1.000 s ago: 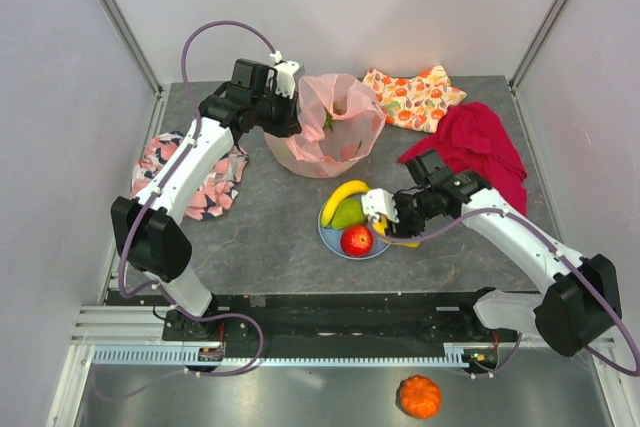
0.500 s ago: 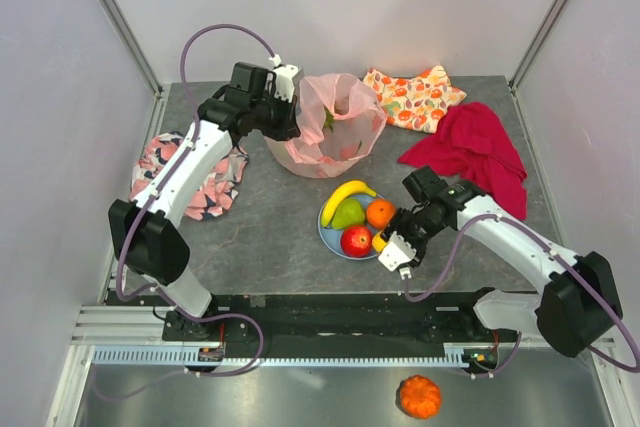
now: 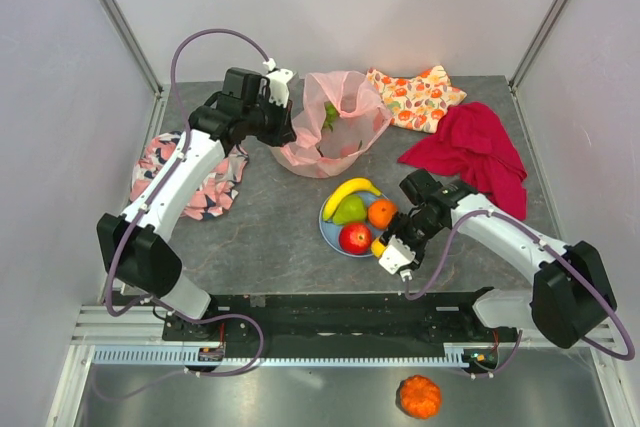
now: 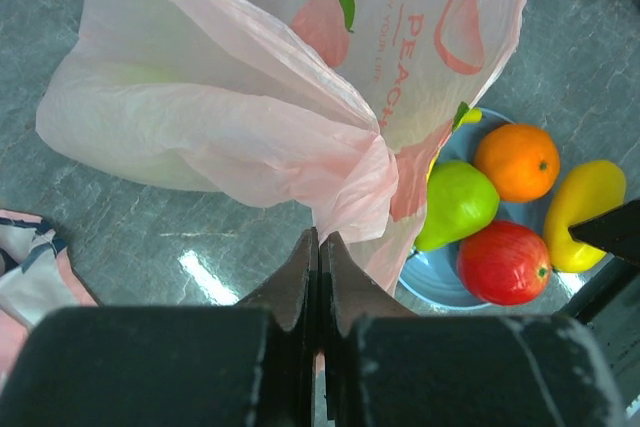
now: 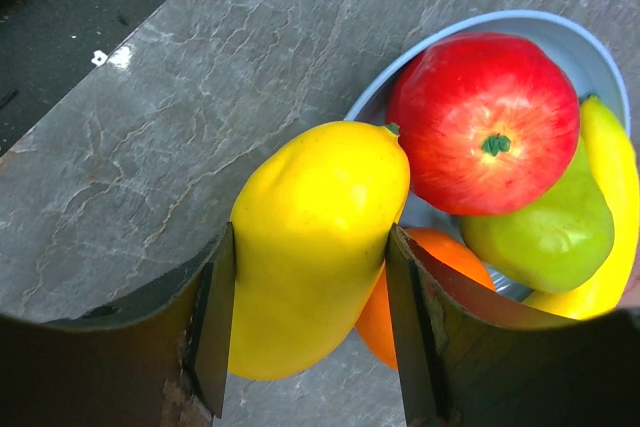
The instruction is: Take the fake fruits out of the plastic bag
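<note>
The pink plastic bag (image 3: 340, 137) sits at the back centre, with a green fruit (image 3: 328, 117) showing inside. My left gripper (image 3: 284, 125) is shut on its bunched edge, and the left wrist view shows the bag (image 4: 250, 117) pinched at the gripper (image 4: 320, 242). On the blue plate (image 3: 330, 238) lie a banana (image 3: 345, 192), green pear (image 3: 348, 212), orange (image 3: 380, 212) and red apple (image 3: 355, 238). My right gripper (image 3: 384, 249) is shut on a yellow fruit (image 5: 315, 237) at the plate's near right rim (image 5: 480, 22), beside the red apple (image 5: 480, 122).
A fruit-print orange cloth (image 3: 415, 95) and a red cloth (image 3: 470, 147) lie at the back right. A pink-and-black patterned cloth (image 3: 190, 177) lies at the left. An orange pumpkin (image 3: 419, 396) sits below the table's near edge.
My right wrist swung from over the plate to its near right side, uncovering the orange. My left gripper kept hold of the bag's edge and barely moved.
</note>
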Controlling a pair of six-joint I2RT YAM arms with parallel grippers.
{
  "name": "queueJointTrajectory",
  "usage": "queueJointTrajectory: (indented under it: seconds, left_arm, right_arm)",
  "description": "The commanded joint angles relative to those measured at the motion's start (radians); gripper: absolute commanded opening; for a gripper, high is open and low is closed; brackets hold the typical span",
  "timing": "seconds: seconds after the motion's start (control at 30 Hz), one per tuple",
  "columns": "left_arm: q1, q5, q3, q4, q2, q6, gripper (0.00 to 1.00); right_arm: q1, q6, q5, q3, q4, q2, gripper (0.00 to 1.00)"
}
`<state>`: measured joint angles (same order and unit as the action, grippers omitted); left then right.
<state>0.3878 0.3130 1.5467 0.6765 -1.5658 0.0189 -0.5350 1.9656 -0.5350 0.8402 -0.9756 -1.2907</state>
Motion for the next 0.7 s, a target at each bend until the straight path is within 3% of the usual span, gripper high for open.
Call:
queueJointTrajectory:
  seconds: [0.0, 0.23, 0.67]
  left_arm:
    - [-0.001, -0.009, -0.023, -0.031, 0.050, 0.026, 0.02]
    - [-0.001, 0.001, -0.019, -0.038, 0.050, 0.021, 0.02]
    - [-0.003, 0.011, -0.025, -0.043, 0.053, 0.018, 0.02]
  right_arm:
    - [-0.006, 0.624, -0.062, -0.001, 0.054, -0.022, 0.46]
    - [-0.010, 0.691, -0.106, 0.037, 0.078, -0.053, 0.48]
    - [-0.036, 0.647, -0.117, 0.145, 0.084, -0.111, 0.49]
